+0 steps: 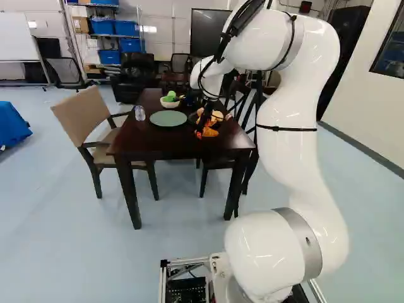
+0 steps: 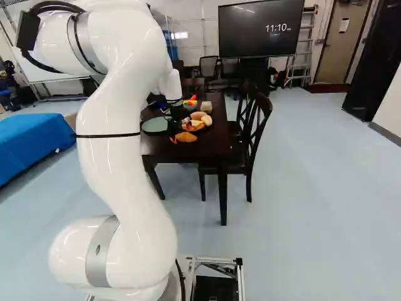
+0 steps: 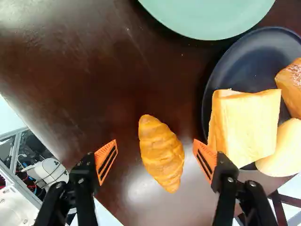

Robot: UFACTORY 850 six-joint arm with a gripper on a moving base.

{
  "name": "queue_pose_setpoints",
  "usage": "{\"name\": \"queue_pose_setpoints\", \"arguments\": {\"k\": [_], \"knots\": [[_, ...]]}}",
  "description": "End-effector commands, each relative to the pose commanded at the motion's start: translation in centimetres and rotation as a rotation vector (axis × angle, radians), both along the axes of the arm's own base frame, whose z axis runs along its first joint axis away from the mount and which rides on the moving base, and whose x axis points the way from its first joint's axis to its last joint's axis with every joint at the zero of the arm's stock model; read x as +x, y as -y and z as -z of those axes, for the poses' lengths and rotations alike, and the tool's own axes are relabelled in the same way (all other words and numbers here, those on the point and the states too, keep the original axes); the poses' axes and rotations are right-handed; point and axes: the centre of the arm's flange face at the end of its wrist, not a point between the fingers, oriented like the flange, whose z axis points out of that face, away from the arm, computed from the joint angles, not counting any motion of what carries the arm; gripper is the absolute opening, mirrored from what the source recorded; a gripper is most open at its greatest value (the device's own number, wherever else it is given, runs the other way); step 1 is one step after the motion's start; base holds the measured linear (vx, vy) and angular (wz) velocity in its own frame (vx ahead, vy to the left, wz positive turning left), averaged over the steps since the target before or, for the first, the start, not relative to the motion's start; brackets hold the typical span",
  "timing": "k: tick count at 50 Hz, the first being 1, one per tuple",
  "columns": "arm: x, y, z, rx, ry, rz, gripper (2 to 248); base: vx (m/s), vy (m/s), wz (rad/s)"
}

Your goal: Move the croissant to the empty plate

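In the left base view my gripper (image 1: 202,126) points down at the table's near right part. In the wrist view the gripper (image 3: 155,160) is open, with the croissant (image 3: 161,153) lying on the bare tabletop between its orange-padded fingers. A gap shows on both sides of the croissant, and neither pad touches it. The empty plate, pale green (image 3: 209,16), lies farther ahead of the fingers; the left base view shows this green plate (image 1: 168,118) whole.
A dark plate (image 3: 225,70) holding several bread pieces stands beside one finger, whose tip is close to a square bread piece (image 3: 247,127). A clear bottle (image 1: 139,113) and a white bowl (image 1: 169,103) stand by the green plate. Chairs (image 2: 254,135) flank the dark table (image 1: 170,149).
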Motion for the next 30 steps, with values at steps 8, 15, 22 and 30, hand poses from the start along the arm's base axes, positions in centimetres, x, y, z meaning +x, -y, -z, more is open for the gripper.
{"name": "queue_pose_setpoints", "arguments": {"k": [8, 15, 22, 30], "knots": [[0.0, 0.0, 0.0, 0.0, 0.0, 0.0, 209, 0.0, 0.0, 0.0], [0.0, 0.0, 0.0, 0.0, 0.0, 0.0, 184, 0.0, 0.0, 0.0], [0.0, 0.0, 0.0, 0.0, 0.0, 0.0, 172, 0.0, 0.0, 0.0], [0.0, 0.0, 0.0, 0.0, 0.0, 0.0, 148, 0.0, 0.0, 0.0]]}}
